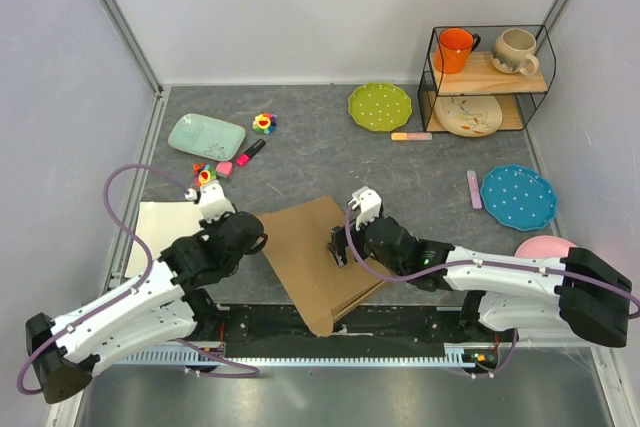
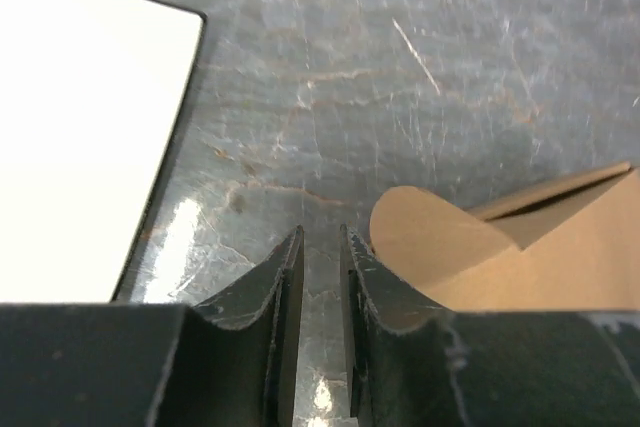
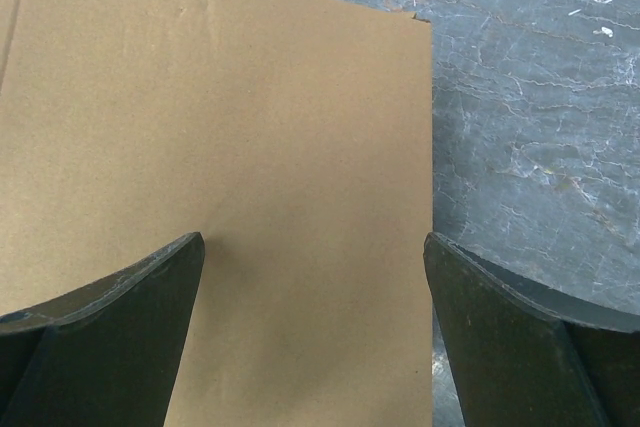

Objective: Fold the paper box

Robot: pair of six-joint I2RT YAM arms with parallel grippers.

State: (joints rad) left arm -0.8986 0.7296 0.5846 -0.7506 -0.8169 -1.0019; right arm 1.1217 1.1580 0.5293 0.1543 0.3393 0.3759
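**A:** Where is the paper box (image 1: 305, 257)?

**B:** It's flat on the table (image 1: 330, 157) near the front edge, between the two arms and turned at an angle. I think it's kept there so both arms can reach it.

**A:** Why is the right gripper (image 3: 315, 247) over it?

**B:** Its fingers are spread wide, one over the cardboard and one past the right edge. Nothing is between them except the flat top below. It looks set either to press the panel down or to close on that edge, but I can't tell whether it touches the cardboard.

**A:** And the left gripper (image 2: 320, 237)?

**B:** Its fingers are almost together, with only a thin slit between them and nothing in it. It is over bare table, between the white board (image 2: 80, 127) and the box. A rounded tab (image 2: 430, 237) sticks out of the box just beside its right finger, and the flap behind the tab gapes a little. Nearly closed fingers make a good pusher, so I think it means to nudge that tab in.

**A:** How are the arms posed?

**B:** Both reach forward from their bases and bend inward. The left wrist is at the box's left corner. The right forearm lies low across the table with its wrist over the box.
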